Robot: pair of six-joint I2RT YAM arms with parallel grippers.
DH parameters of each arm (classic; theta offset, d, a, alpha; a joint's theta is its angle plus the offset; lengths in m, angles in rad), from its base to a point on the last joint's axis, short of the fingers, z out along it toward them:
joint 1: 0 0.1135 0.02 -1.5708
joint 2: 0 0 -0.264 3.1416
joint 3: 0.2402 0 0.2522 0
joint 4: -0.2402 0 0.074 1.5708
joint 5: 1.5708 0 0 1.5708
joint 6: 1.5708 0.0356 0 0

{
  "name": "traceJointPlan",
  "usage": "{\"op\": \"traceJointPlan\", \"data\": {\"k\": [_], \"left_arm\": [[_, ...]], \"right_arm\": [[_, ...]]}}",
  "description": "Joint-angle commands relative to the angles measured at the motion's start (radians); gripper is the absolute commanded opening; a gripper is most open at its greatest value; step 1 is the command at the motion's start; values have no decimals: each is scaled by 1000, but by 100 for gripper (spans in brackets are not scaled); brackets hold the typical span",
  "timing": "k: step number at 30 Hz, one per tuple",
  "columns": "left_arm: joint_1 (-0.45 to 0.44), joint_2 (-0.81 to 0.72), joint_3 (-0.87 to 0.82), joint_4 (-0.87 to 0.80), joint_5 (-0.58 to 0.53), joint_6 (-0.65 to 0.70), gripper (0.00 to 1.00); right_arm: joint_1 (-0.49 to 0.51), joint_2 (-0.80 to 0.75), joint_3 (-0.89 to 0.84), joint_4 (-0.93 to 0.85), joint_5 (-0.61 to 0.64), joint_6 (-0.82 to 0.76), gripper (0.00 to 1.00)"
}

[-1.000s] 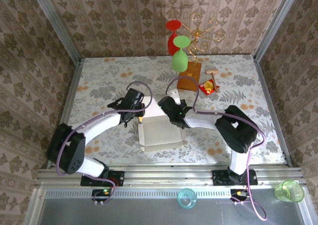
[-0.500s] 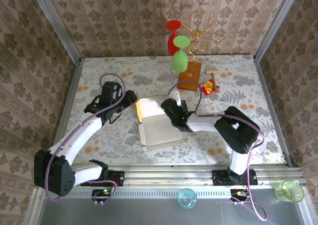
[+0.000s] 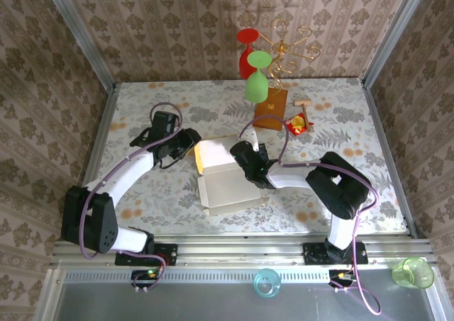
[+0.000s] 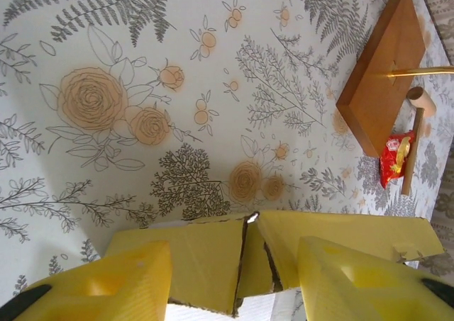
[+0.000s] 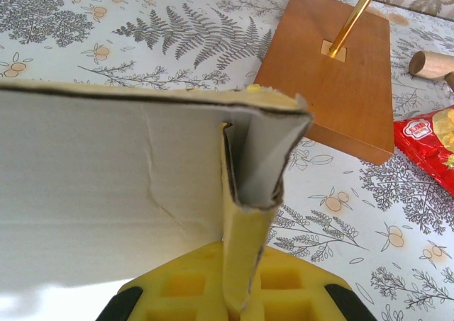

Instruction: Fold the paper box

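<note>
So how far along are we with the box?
Done: the paper box sits as a shallow tray, side walls up. In hand: the right gripper pinches a flap at its far right corner; the left gripper hangs open by the far left corner. Left: likely tucking those flaps and closing the lid.
</note>
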Motion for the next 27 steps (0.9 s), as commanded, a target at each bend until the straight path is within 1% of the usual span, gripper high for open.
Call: {"op": "traceJointPlan", "data": {"k": [1, 11, 13, 18, 24, 27], "left_arm": [[-10, 3, -12, 43, 32, -35, 48], [-24, -3, -74, 79, 30, -66, 34], [-23, -5, -80, 77, 25, -66, 28], [-29, -9, -93, 71, 15, -68, 26], [-37, -22, -107, 53, -6, -58, 17], [-38, -29, -115, 45, -16, -54, 16]], "right_arm": [[-1, 23, -29, -22, 10, -3, 0], [0, 19, -53, 10, 17, -17, 0], [1, 18, -61, 19, 19, -20, 0], [11, 23, -75, 57, 17, -45, 0], [14, 25, -80, 65, 33, -66, 0], [14, 11, -84, 60, 40, -72, 0]]}}
